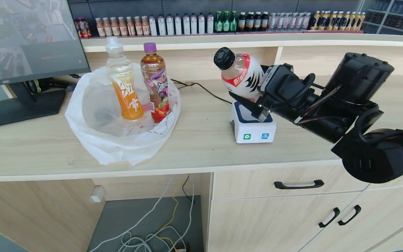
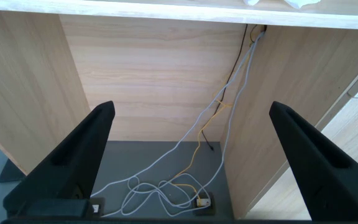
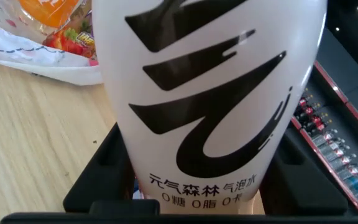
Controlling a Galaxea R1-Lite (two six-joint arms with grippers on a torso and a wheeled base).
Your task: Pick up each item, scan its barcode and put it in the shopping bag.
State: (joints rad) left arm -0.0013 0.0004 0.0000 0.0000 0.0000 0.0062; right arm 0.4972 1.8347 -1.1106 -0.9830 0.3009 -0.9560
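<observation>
My right gripper [image 1: 248, 92] is shut on a white bottle [image 1: 240, 74] with a black cap and black-and-red label, held tilted just above the white barcode scanner box [image 1: 252, 127] on the counter. In the right wrist view the white bottle [image 3: 210, 93] sits between my fingers [image 3: 98, 177]. The white shopping bag [image 1: 93, 140] lies open to the left of the scanner, with an orange drink bottle [image 1: 124, 84] and a purple-capped fruit drink bottle [image 1: 156, 82] standing upright in it. My left gripper [image 2: 194, 162] is open in front of the counter, pointing toward the space under it where the cables lie.
A monitor [image 1: 23, 38] on a black stand occupies the counter's far left. A black cable [image 1: 201, 87] runs across the counter behind the scanner. Drawers with black handles [image 1: 298, 184] lie below on the right. A shelf of bottles [image 1: 222, 22] lines the back wall.
</observation>
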